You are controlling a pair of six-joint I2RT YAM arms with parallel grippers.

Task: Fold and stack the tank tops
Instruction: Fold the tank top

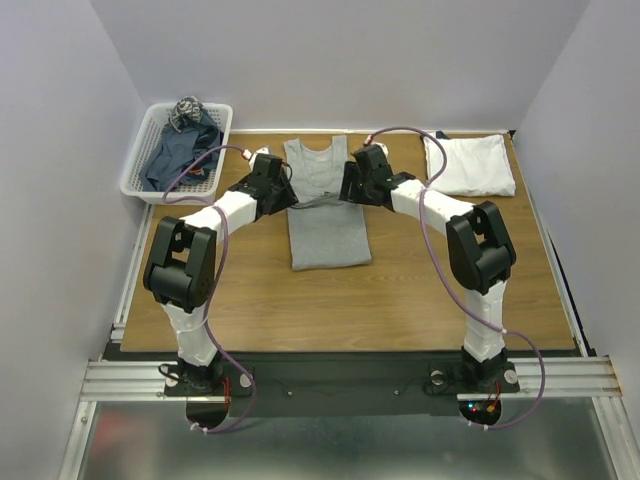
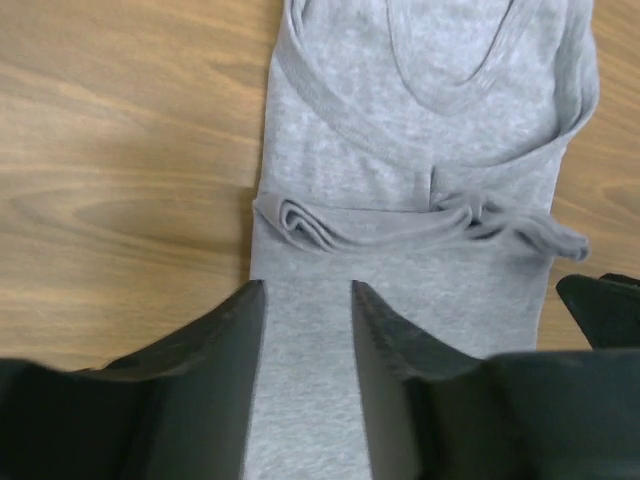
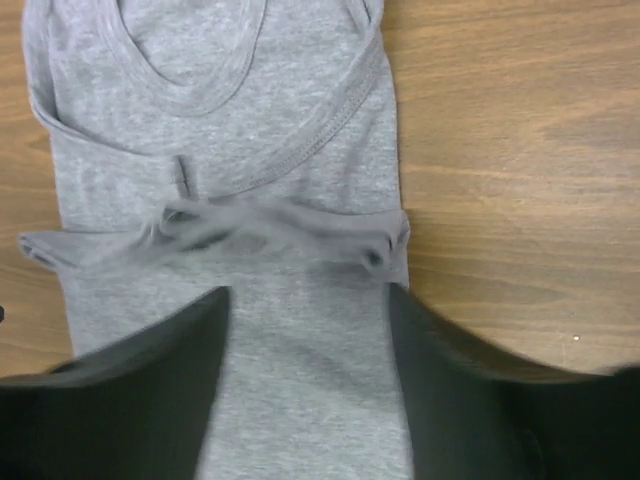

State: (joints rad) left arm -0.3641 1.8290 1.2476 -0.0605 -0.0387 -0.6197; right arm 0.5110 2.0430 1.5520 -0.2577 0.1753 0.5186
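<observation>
The left gripper [image 2: 305, 340] is hanging with its fingers apart over the near half of the light grey tank top [image 2: 420, 120]. The right gripper [image 3: 310, 340] is doing likewise from the other side, fingers spread wide. Just beyond both, a bunched ridge [image 2: 400, 225] is running across the top, which is lying flat mid-tabletop [image 1: 350, 310], neckline away from the arms. A folded white tank top [image 1: 468, 165] is sitting far right, and dark tank tops [image 1: 180, 150] are lying heaped in the white basket [image 1: 137, 160] far left
</observation>
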